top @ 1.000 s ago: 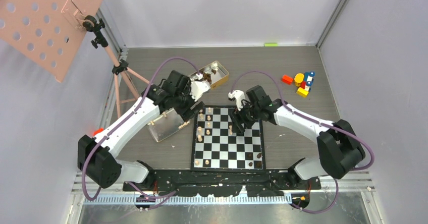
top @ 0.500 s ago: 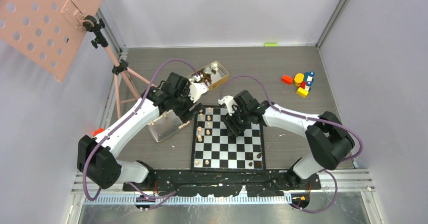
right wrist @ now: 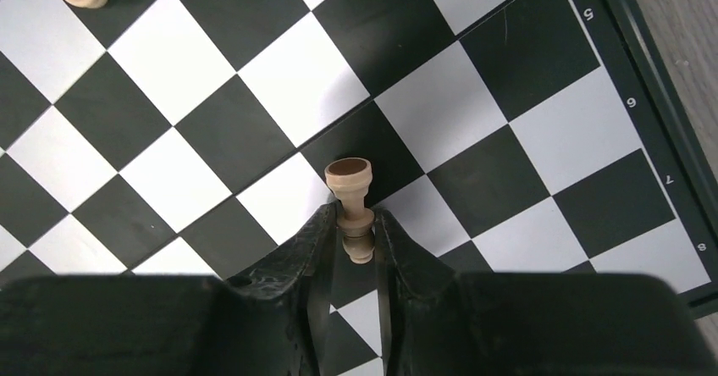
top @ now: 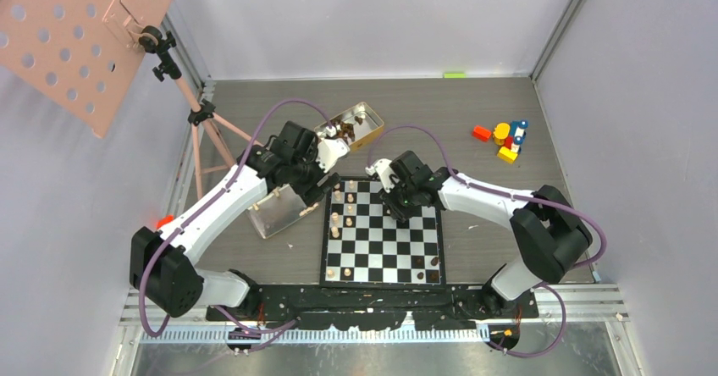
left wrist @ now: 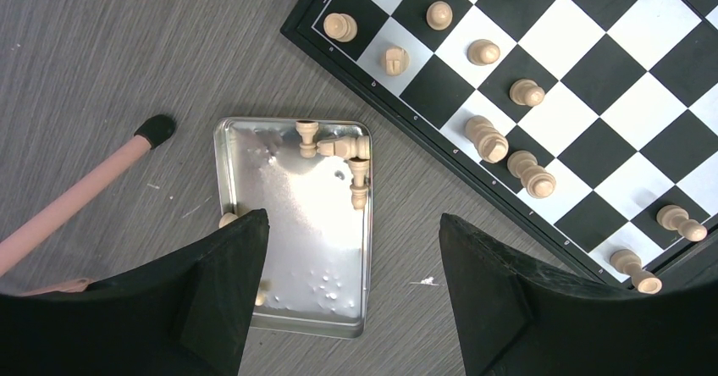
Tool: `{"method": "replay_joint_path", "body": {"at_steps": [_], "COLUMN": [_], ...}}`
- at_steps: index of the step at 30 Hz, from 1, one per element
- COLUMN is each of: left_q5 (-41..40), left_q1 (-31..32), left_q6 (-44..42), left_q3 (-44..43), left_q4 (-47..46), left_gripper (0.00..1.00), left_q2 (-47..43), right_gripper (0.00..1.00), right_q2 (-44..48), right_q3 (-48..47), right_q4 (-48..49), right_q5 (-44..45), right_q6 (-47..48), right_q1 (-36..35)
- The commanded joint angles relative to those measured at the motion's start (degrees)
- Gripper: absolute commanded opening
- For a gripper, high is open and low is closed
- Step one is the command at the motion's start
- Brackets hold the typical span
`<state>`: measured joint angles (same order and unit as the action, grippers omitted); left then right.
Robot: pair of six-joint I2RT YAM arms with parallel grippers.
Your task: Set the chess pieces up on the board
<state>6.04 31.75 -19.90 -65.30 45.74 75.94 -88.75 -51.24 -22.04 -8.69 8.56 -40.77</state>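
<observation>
Right pincer [right wrist: 354, 220] has clamped a pale pawn [right wrist: 349, 183], clear only in wrist view.

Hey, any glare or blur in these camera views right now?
Left wrist: strong glare whitens the tray; the left fingers look dark and soft. Right wrist: the gripped piece is sharp, the right fingers blurred. Top: even light, chessmen tiny.

A grey wood-grain worktop [top: 474, 96] fills the middle of the frame. Plain pale lilac-grey walls [top: 372, 20] enclose it at the back and on both sides. In the upper left, a pink perforated panel [top: 76, 29] is mounted on a slim pink-legged tripod stand [top: 197, 115]. The light is soft and even.
</observation>
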Motion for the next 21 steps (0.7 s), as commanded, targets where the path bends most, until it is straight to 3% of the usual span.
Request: {"method": "replay_joint_path", "body": {"at_steps": [1, 5, 10, 15, 21], "left_q5": [0.6, 0.5, 0.4, 0.2, 0.1], "left_q1": [-0.3, -0.4, -1.2, -3.0, -4.8], "left_q6": [-0.2, 0.0, 1.3, 2.3, 2.6], "left_q3": [-1.0, -0.7, 0.0, 0.3, -0.3], "left_q4": [-1.5, -2.0, -3.4, -4.2, -3.9], "left_gripper": [0.76, 0.77, 0.76, 0.77, 0.77], "left_q2": [-1.4, -1.9, -3.6, -4.8, -5.0], "right_gripper": [0.26, 0.22, 0.18, 0.18, 0.19], "right_q2": [1.0, 1.5, -1.8, -4.5, -11.0], "right_q3": [-2.9, -5.8, -15.2, -20.7, -21.7], "right_q4": [-3.9, -10.7, -29.5, -43.3, -51.1], "right_q5": [2.1, 1.1, 2.2, 7.2, 16.1], "right_q6": [4.3, 11.7, 21.0, 27.9, 29.4], "right_q1": [-0.2, -0.3, -0.6, -2.8, -8.4]}}
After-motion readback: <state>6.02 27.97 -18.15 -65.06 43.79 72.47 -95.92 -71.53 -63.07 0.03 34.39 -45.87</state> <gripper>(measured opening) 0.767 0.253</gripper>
